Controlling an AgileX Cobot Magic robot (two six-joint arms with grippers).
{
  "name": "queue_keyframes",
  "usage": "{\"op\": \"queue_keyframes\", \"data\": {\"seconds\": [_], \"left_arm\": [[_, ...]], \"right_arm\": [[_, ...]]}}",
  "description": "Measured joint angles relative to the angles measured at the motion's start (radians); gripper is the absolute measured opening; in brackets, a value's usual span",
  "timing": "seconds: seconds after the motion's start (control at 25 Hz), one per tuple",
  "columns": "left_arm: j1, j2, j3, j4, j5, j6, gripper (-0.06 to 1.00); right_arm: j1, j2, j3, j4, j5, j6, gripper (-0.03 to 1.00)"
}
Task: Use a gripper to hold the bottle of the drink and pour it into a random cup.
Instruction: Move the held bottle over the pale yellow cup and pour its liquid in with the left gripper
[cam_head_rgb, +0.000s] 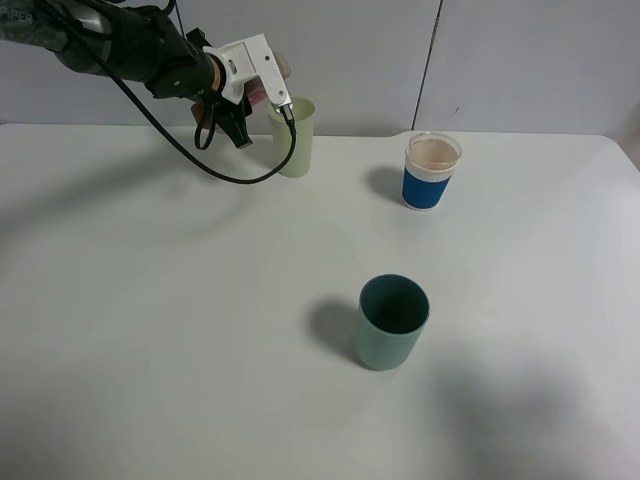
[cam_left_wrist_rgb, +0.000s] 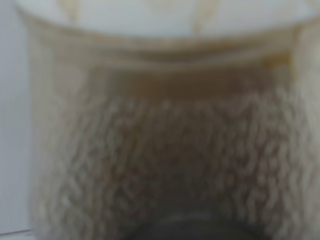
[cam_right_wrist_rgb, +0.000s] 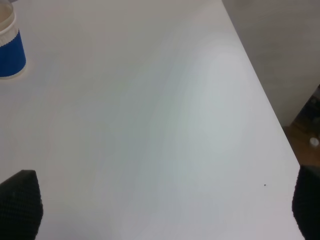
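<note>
At the back left of the exterior high view, my left gripper (cam_head_rgb: 256, 93) is shut on the bottle (cam_head_rgb: 284, 68). The white block hides most of the bottle, leaving a strip of pink label and the clear neck showing. The bottle is tipped towards the pale yellow-green cup (cam_head_rgb: 297, 140), which stands upright just below and right of the neck. In the left wrist view the bottle (cam_left_wrist_rgb: 165, 150) fills the frame as a blur of clear plastic and frothy brown drink. My right gripper (cam_right_wrist_rgb: 160, 210) is open over bare table, its black fingertips (cam_right_wrist_rgb: 20, 205) far apart.
A dark teal cup (cam_head_rgb: 391, 322) stands in the middle front of the white table (cam_head_rgb: 150, 300). A clear cup with a blue sleeve (cam_head_rgb: 432, 171) holds light brown liquid at the back right, also seen in the right wrist view (cam_right_wrist_rgb: 10, 50). The table's right edge (cam_right_wrist_rgb: 260, 95) drops off.
</note>
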Motion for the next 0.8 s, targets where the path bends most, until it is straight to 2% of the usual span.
{"op": "queue_keyframes", "data": {"seconds": [0.8], "left_arm": [[0.000,0.001,0.000,0.176,0.025,0.000,0.35]], "right_arm": [[0.000,0.000,0.000,0.000,0.000,0.000,1.00]]}}
